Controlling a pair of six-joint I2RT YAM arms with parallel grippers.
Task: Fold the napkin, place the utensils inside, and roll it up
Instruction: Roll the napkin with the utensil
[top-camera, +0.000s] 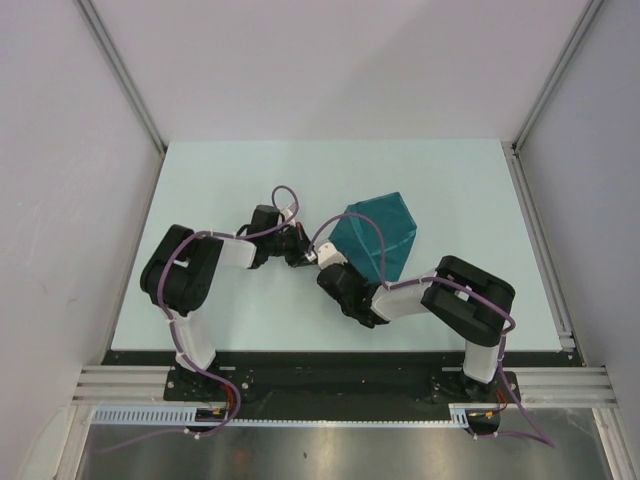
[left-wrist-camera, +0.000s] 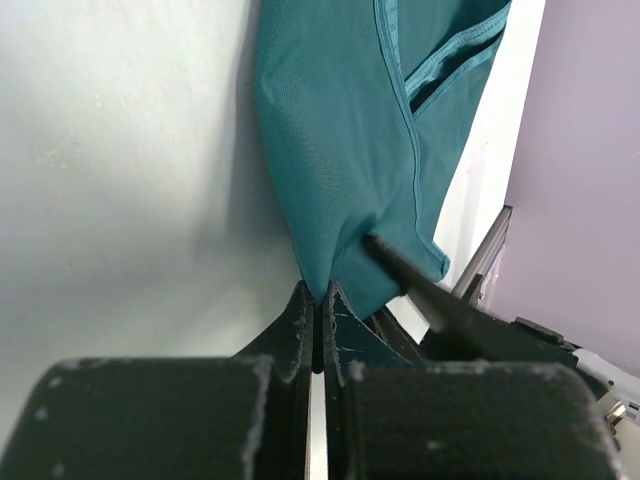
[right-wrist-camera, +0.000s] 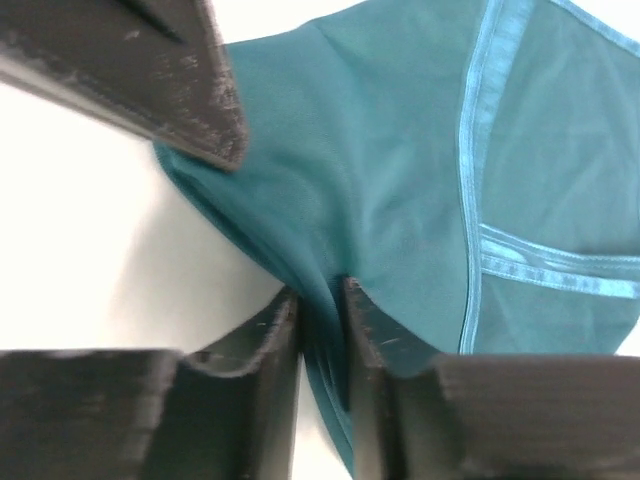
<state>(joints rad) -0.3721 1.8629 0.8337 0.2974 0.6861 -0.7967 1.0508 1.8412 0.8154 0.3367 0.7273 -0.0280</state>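
Both arms meet at the near-left corner of the teal napkin (top-camera: 380, 235), which lies right of centre on the desk (top-camera: 230, 170). The left fingers (left-wrist-camera: 296, 330) are pressed together on a thin pinch of its edge. The right fingers (right-wrist-camera: 272, 335) stand nearly together around a thicker fold. With the two grips so close, an uneven pull could bunch the cloth or slip the slim pinch free.

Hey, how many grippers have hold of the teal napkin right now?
2. The left gripper pinches the napkin at its near-left corner, jaws shut; the right gripper grips a fold right beside it.
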